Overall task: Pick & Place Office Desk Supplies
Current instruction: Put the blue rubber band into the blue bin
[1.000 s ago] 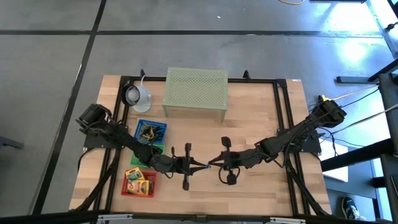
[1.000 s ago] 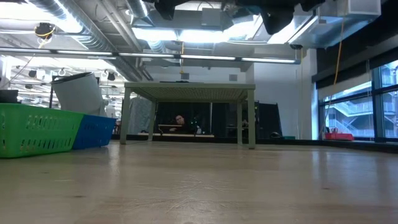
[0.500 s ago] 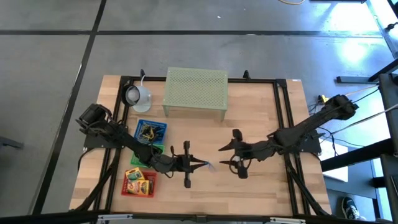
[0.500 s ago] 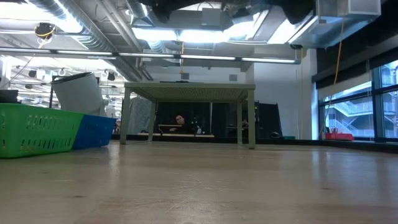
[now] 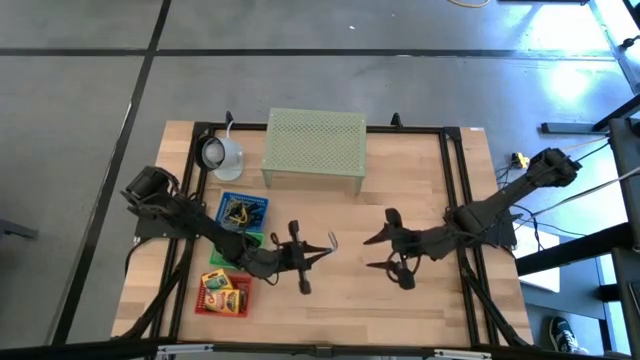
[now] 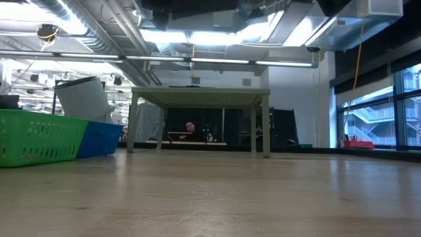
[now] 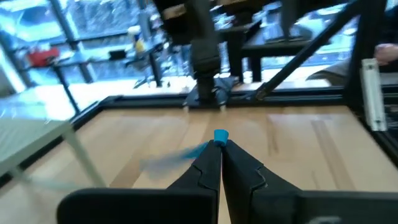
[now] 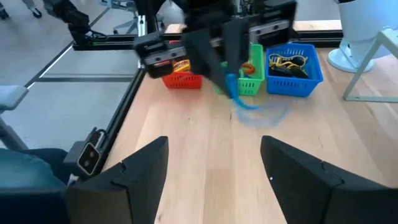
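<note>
A thin blue loop (image 8: 244, 102), one of the office desk supplies, hangs from my left gripper (image 5: 322, 247), which is shut on it above the middle of the table. In the left wrist view the loop (image 7: 186, 153) trails off the fingertips as a blue smear. My right gripper (image 5: 373, 252) stands open a little to the right of it, pointing at it, with nothing between its fingers. Its two fingers (image 8: 140, 167) frame the right wrist view. A red bin (image 5: 224, 294) holds small yellow boxes, and a blue bin (image 5: 243, 211) holds dark and yellow bits. My left gripper pinches the blue loop at one end (image 7: 221, 135), only at the very tips of its two shut fingers. The fingers lie nearly level, pointing toward the table's right. The rest of the loop (image 8: 252, 115) hangs slack below the tips, clear of the table.
A pale green mesh stand (image 5: 313, 148) stands at the table's far middle, a white lamp-like object (image 5: 220, 155) at the far left. A green bin (image 8: 250, 73) sits between the red and blue bins at the left. Bare wood lies between and in front of the grippers.
My right gripper, shut at the left gripper's tips a second ago, has opened, let go of the loop and drawn back toward the table's right edge, rising. My left gripper has stayed in place, turned at the wrist, and keeps the blue loop.
</note>
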